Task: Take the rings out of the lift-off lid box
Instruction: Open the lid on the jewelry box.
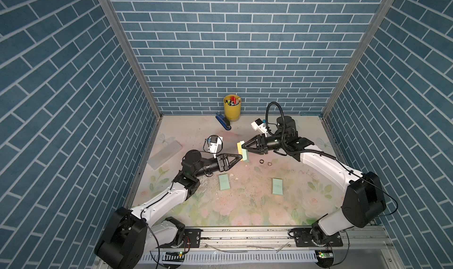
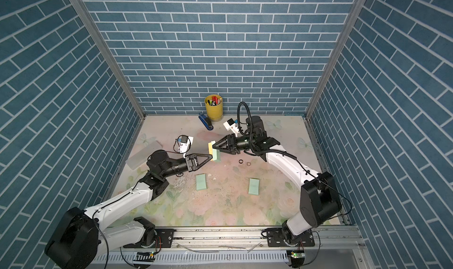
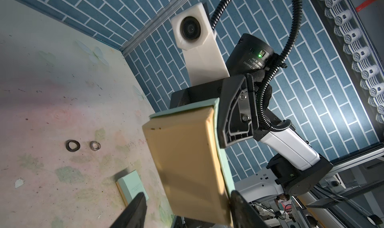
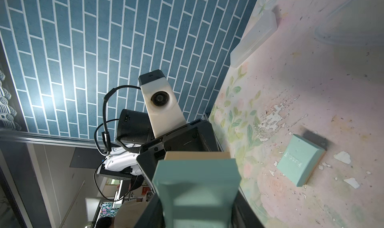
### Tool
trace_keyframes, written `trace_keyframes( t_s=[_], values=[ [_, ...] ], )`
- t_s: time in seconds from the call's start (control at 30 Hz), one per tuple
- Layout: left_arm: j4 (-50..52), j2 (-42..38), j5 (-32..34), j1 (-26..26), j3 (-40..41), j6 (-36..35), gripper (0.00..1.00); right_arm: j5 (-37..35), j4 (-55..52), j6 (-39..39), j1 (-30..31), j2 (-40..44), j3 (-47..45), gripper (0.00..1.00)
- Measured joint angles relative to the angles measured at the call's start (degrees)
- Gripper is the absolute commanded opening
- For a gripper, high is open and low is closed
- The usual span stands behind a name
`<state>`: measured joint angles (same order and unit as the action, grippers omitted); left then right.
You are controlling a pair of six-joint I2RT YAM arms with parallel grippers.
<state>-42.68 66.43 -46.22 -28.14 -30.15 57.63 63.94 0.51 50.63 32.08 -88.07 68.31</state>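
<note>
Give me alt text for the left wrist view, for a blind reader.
The right gripper holds a small box, tan base in mint-green lid, close to the camera, the left gripper's fingers flanking its base. Behind, a black ring and a pale ring lie side by side on the floral table, near another mint-green box.

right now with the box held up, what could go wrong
1. Only the right pincer clamps the box, by its lid, above the table; the left pincer looks open round the tan base, so base and any rings inside may drop.
2. The black ring and pale ring lie loose near the right arm; a sweep could scatter them.
</note>
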Motion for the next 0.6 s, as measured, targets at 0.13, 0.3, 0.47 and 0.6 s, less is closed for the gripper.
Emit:
trace_keyframes(
  t_s=[0.13, 0.3, 0.47, 0.6],
  values=[
    [-3.13, 1.03, -0.81, 0.0, 0.0, 1.64, 0.61, 1.03, 3.48, 2.14, 0.02, -0.04, -0.83, 0.45],
    [-8.48, 2.67, -2.19, 0.0, 0.09, 4.28, 0.55, 2.12, 7.5, 4.39, 0.26, -0.2, -1.4, 0.45],
    [-10.71, 3.61, -2.86, 0.11, 0.11, 6.67, 0.5, 2.84, 10.12, 5.18, 0.61, -0.94, -1.64, 0.45],
    [-10.62, 3.63, -2.75, 0.17, 0.11, 7.43, 0.46, 3.23, 11.28, 5.31, 0.61, -1.33, -1.64, 0.45]
  ],
)
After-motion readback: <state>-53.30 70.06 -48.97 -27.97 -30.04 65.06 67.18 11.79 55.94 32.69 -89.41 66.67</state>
